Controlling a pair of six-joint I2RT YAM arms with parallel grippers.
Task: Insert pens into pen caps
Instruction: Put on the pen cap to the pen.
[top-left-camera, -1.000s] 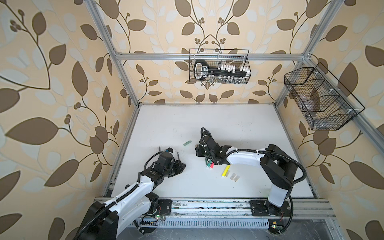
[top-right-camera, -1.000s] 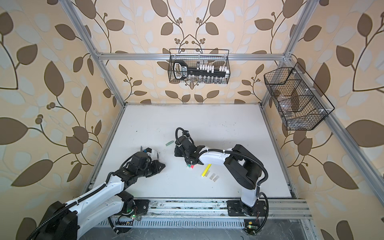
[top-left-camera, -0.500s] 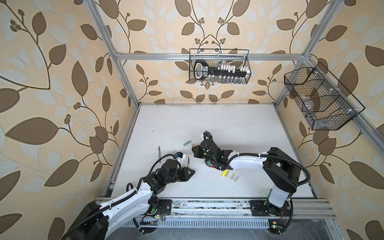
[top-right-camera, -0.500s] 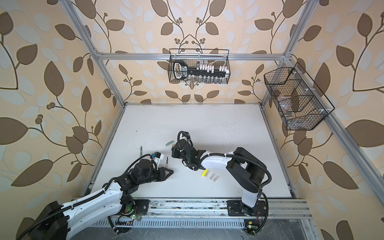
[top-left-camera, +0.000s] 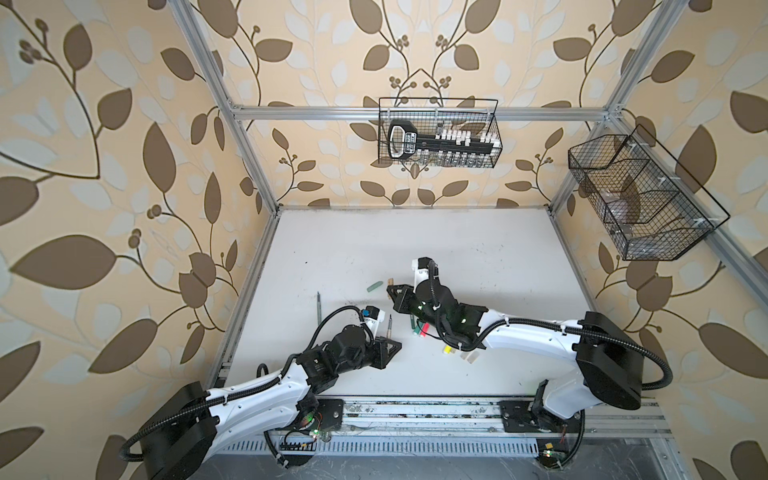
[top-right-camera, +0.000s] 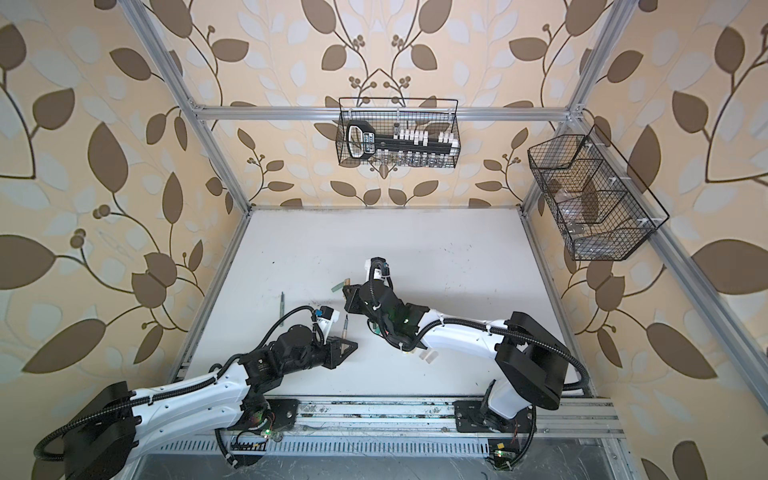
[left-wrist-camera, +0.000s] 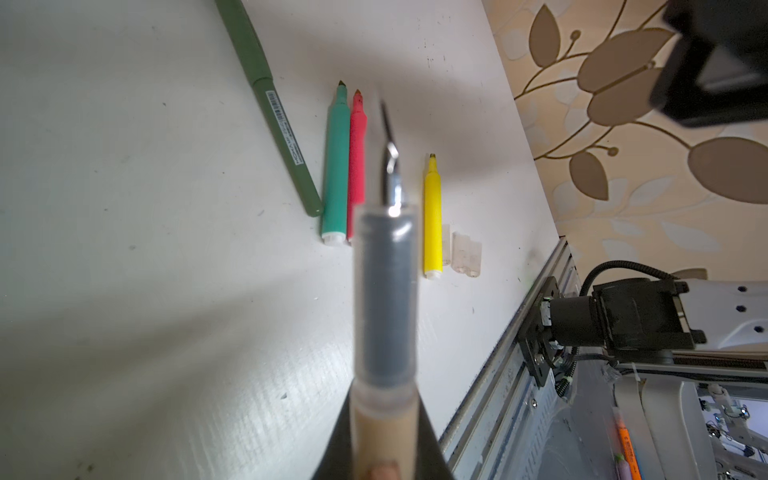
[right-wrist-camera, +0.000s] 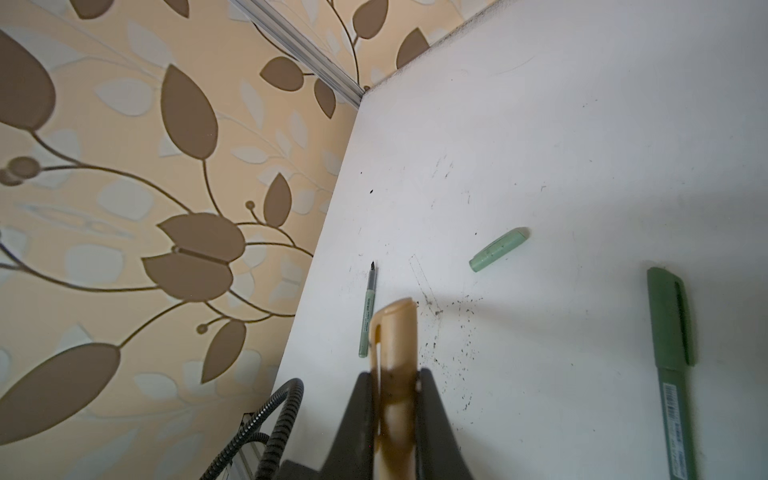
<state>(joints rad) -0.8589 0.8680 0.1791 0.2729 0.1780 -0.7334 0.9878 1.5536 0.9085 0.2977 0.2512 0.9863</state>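
White table (left-wrist-camera: 124, 270), barcoded dark green pen (left-wrist-camera: 286, 133)

Barcode and tiny print on dark green pen (left-wrist-camera: 276, 112); unreadable.

Your three markers (left-wrist-camera: 357, 137) lie side by side toward the worktop's (top-left-camera: 415, 249) front edge, caps (left-wrist-camera: 467, 253) just right of them.

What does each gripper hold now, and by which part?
The left gripper holds the tan pen by its barrel, nib pointing out. The right gripper holds the tan cap by the half opposite its rounded end.
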